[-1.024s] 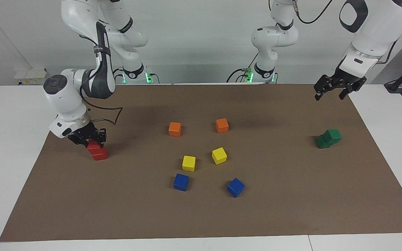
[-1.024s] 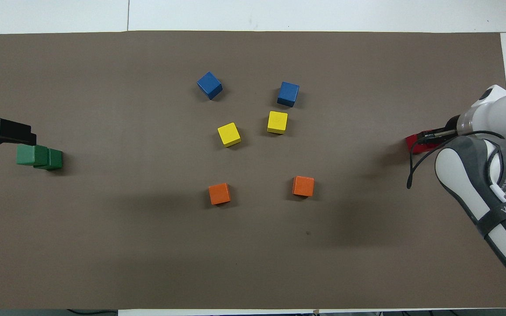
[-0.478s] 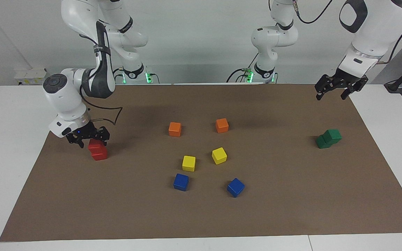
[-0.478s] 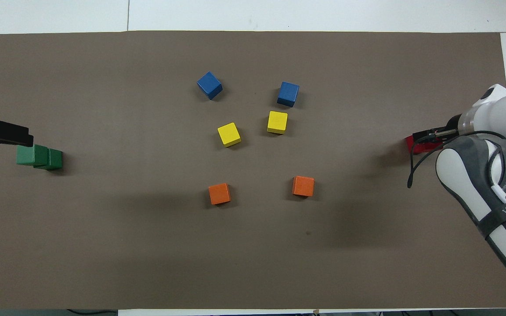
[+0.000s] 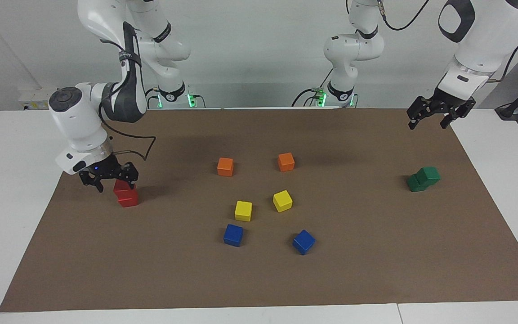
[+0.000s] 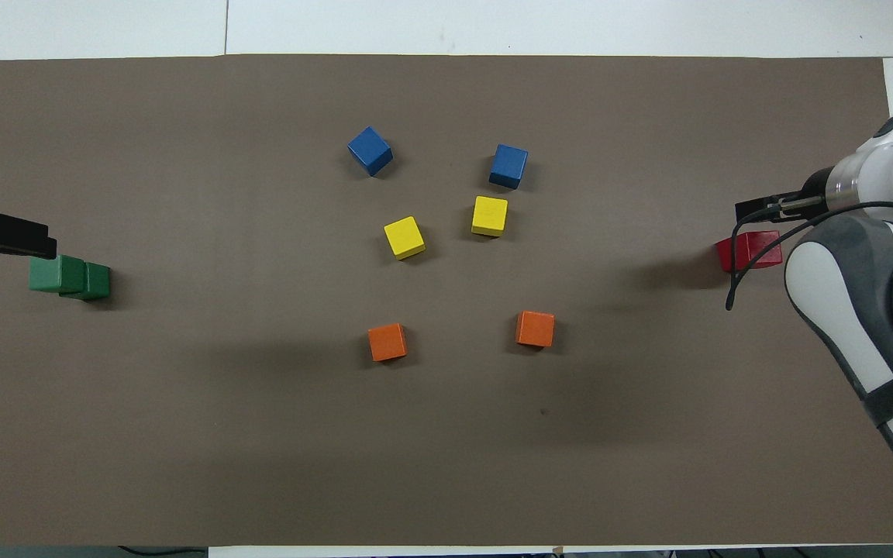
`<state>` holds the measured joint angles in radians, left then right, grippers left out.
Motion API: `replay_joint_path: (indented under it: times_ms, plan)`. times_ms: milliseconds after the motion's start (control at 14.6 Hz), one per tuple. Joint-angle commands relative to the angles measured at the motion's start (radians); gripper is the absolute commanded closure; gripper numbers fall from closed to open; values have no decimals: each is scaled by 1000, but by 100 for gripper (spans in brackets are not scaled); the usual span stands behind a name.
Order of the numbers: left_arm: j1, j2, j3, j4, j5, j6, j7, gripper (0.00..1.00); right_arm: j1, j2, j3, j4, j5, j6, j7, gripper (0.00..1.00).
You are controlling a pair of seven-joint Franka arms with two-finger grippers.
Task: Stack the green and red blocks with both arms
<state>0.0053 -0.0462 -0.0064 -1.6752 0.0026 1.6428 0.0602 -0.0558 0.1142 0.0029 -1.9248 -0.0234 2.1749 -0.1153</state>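
Note:
Two red blocks [image 5: 126, 194] stand stacked at the right arm's end of the brown mat [image 5: 259, 279]; the stack also shows in the overhead view [image 6: 749, 250]. My right gripper [image 5: 116, 182] is open just above the top red block and holds nothing; it shows in the overhead view [image 6: 764, 208] too. Two green blocks [image 5: 423, 178] stand stacked at the left arm's end, the upper one set off to one side; the overhead view [image 6: 68, 277] shows them as well. My left gripper [image 5: 438, 118] is open, empty and raised over that end of the mat.
In the middle of the mat lie two orange cubes [image 5: 225, 166] [image 5: 286, 161], two yellow cubes [image 5: 243, 210] [image 5: 282, 200] and two blue cubes [image 5: 233, 235] [image 5: 303, 241]. White table [image 5: 11, 180] borders the mat at each end.
My right gripper has opened off the top red block and risen a little, leaving the red stack standing. My left gripper has stayed still.

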Motion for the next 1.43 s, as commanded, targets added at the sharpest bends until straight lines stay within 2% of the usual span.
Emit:
replay_joint_path:
  times_ms: [0,410,751,888,1365]
  plan:
    - [-7,-3,5,5,23,3,10,0,23,-45,3,70,7,-119,58,0]
    - [-7,-6,5,5,23,3,10,0,27,-158,2,92,8,-299,59,0]
    - [-7,-6,5,3,23,2,10,0,22,-157,2,251,10,-541,59,0]
    - [-7,-7,5,3,23,2,10,0,22,-139,0,299,8,-572,63,0]
    - [-7,-6,5,3,23,2,9,0,20,-133,0,331,7,-604,65,0]
